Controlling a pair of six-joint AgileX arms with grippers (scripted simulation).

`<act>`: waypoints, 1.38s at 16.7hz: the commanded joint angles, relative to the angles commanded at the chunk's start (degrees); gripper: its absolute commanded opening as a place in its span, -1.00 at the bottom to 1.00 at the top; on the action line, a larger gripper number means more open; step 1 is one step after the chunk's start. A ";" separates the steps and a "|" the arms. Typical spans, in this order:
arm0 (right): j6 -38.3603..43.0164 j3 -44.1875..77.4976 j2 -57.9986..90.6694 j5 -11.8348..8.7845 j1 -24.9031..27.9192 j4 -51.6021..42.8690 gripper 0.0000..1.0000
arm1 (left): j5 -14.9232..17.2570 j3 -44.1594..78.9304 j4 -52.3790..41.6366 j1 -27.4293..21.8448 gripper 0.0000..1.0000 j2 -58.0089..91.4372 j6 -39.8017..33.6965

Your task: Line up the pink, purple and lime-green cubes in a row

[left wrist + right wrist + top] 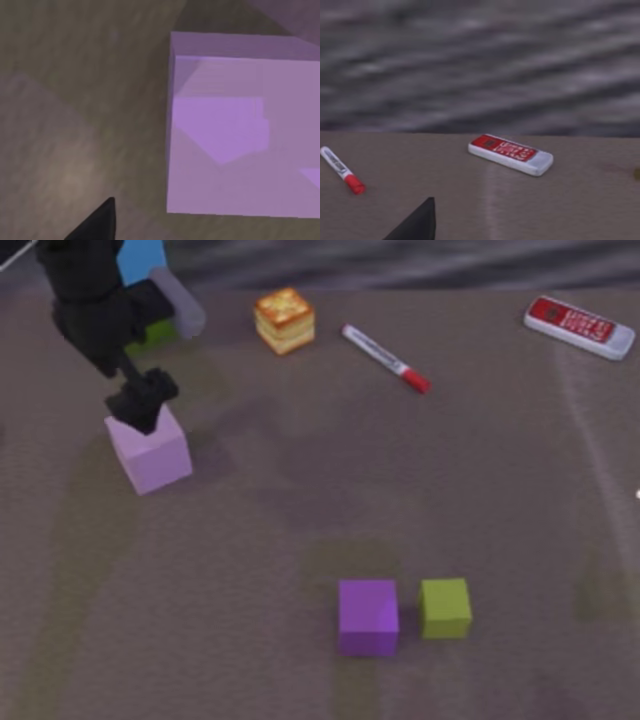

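From the top view, our left gripper (pixel 143 403) sits over the far edge of the pink cube (pixel 150 451). We cannot tell if its claw is wide or narrow, because the arm hides the fingers. The purple cube (pixel 367 616) lies well away from the pink cube, toward the near right, and the lime-green cube (pixel 445 607) stands just beside it on the right. The orange block (pixel 284 320) and the marker (pixel 385 358) are beyond the pink cube, to its right. The table between the pink cube and the purple one is open, so there is room to move.

In the left wrist view the pink cube (pixel 240 130) fills one side, and a single dark fingertip (pixel 97 222) shows beside it. We judge the grasp may be off-centre; the cube could then twist or slip.

The right wrist view shows only the marker (pixel 342 171) and a red-and-white case (pixel 511 154); this arm is parked outside the top view, and its claw state cannot be told.
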 joint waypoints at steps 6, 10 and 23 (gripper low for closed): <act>1.21 -2.26 -2.68 0.24 -1.05 1.70 1.00 | -1.02 1.41 -0.54 0.07 1.00 2.45 0.91; 1.21 -2.26 -2.68 0.24 -1.05 1.70 1.00 | -0.99 0.33 0.48 0.12 1.00 2.54 0.89; 1.21 -2.26 -2.68 0.24 -1.05 1.70 1.00 | -0.97 -11.84 16.85 0.15 0.85 6.58 1.03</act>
